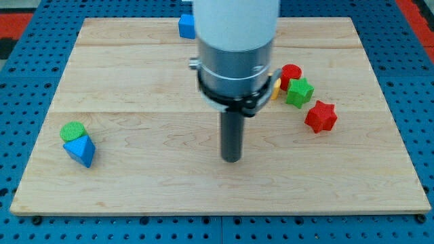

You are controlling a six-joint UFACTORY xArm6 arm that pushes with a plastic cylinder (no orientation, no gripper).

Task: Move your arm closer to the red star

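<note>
My tip (232, 160) rests on the wooden board (149, 183) — no claw, just a rod — well left of the red star (321, 116), touching no block.

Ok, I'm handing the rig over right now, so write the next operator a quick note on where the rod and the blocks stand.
My tip rests on the board near its middle, touching no block.
The red star lies toward the view's right and a little toward the top from the tip, with bare wood between them.
Just above it toward the view's top sit the green star and the red cylinder; a yellow block is mostly hidden behind the arm.
The green cylinder and blue triangle sit at the view's left, and a blue block at the top edge.
Done: nothing confirmed. Left: close the gap to the red star.
</note>
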